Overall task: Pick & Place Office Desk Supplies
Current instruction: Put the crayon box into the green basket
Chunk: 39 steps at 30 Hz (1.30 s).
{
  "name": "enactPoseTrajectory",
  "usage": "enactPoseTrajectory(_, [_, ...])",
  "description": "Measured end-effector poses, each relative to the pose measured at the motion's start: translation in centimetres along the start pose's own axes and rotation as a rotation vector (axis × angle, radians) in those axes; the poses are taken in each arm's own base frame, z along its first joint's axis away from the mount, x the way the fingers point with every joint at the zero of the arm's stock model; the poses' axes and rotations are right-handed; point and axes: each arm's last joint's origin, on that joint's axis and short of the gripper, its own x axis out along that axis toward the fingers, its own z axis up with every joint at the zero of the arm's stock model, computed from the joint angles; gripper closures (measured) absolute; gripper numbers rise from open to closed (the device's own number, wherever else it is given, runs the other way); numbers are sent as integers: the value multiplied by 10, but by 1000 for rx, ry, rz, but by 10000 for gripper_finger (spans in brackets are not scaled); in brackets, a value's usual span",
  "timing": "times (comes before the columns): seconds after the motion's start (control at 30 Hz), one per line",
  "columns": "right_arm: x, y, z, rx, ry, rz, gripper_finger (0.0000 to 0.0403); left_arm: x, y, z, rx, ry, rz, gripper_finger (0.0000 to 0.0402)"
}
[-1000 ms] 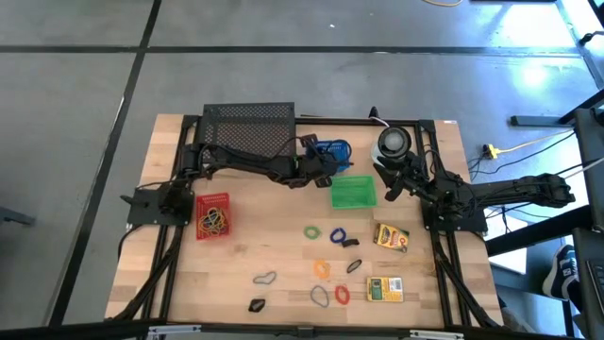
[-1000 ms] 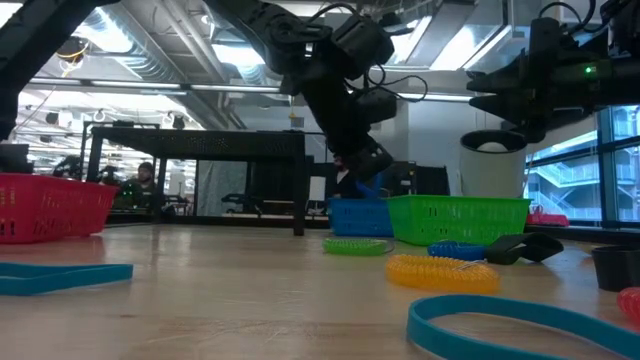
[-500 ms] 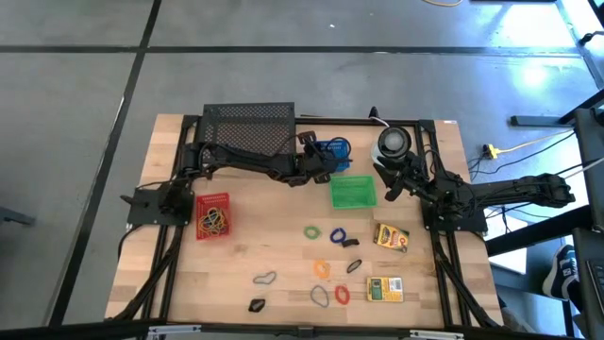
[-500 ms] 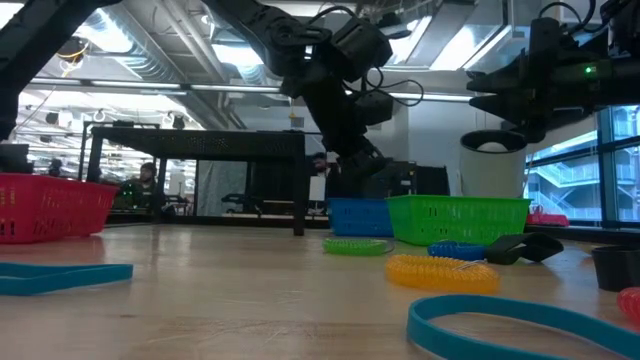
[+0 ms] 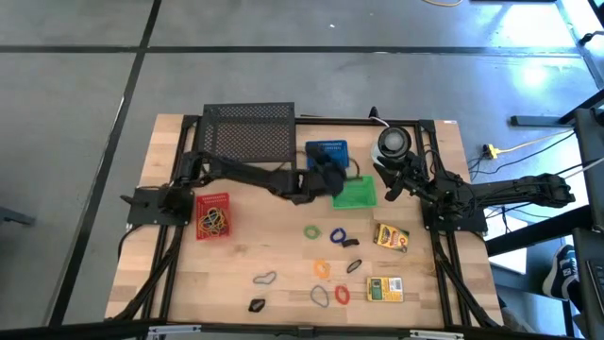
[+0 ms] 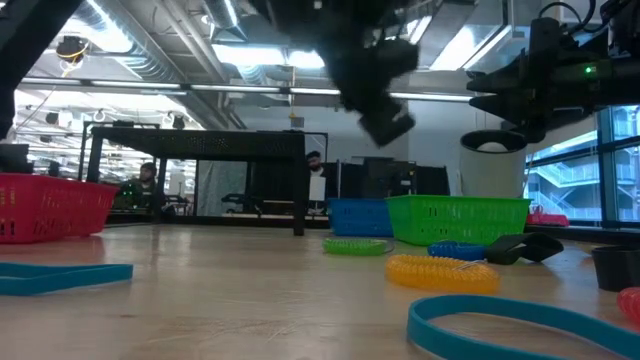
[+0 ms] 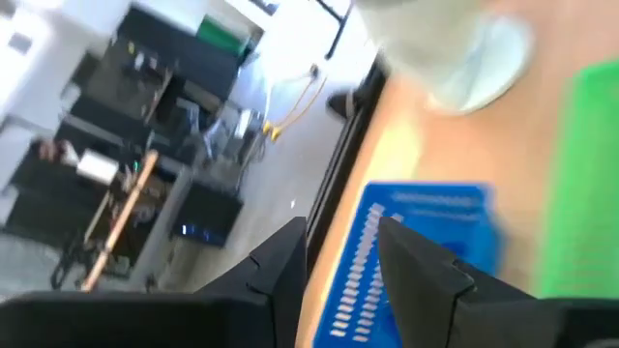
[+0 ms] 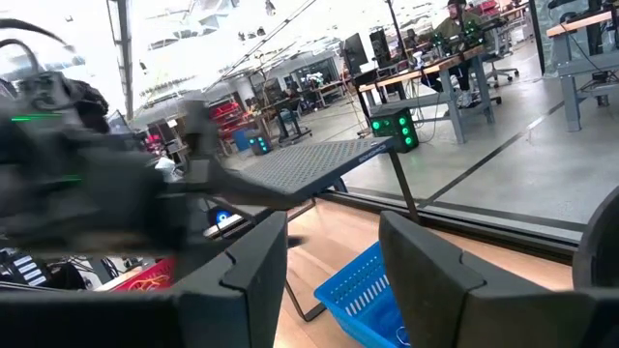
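My left gripper (image 5: 332, 173) hangs open and empty above the table, over the gap between the blue basket (image 5: 327, 150) and the green basket (image 5: 355, 195); it is blurred in the low view (image 6: 385, 118). My right gripper (image 5: 390, 185) waits open and empty at the right, near the round grey-white disc (image 5: 394, 142). Loose supplies lie on the near table: a green loop (image 5: 312, 230), a blue loop (image 5: 338, 235), an orange loop (image 5: 323, 269), a grey loop (image 5: 265, 279), black clips (image 5: 256, 304) and two yellow-green boxes (image 5: 391, 236) (image 5: 384, 289).
A red basket (image 5: 211, 216) with tan rubber bands stands at the left. A black mesh shelf (image 5: 248, 132) stands at the far edge. The left wrist view shows the blue basket (image 7: 416, 251) and the disc (image 7: 464, 48) ahead of the fingers. People sit in the room behind.
My left gripper has risen and gone from over the blue basket toward the table's near edge and a little right, toward the green basket. A small blue thing that showed at its fingertips a second ago no longer shows there.
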Motion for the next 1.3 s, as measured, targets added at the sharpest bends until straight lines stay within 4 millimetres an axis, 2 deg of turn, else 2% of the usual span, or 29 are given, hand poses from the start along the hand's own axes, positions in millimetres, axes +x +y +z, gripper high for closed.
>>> enactPoseTrajectory(0.13, [0,0,0,0,-1,0,237,-46,-12,23,53,-63,-53,290])
enactPoseTrajectory(0.3, [0,0,0,0,0,0,237,-106,-21,37,86,-78,-104,304])
enactPoseTrajectory(0.47, [0,0,0,0,0,0,237,-156,-11,37,61,-23,-112,321])
enactPoseTrajectory(0.57, [0,0,0,0,0,0,237,-176,1,31,3,47,-160,340])
enactPoseTrajectory(0.67, [0,0,0,0,-1,-1,237,-187,7,21,-12,136,-199,367])
enactPoseTrajectory(0.77, [0,0,0,1,-3,-3,237,-188,9,10,18,253,-272,394])
enactPoseTrajectory(0.93, [0,-1,2,7,-30,-50,237,-181,2,-1,80,386,-397,398])
enactPoseTrajectory(1.1, [0,0,4,19,-50,-43,237,-172,1,-3,125,429,-468,401])
enactPoseTrajectory(1.17, [0,0,4,23,-49,-31,237,-172,8,-3,123,433,-466,400])
enactPoseTrajectory(1.3, [0,2,3,52,-25,38,236,-182,34,-1,83,407,-467,401])
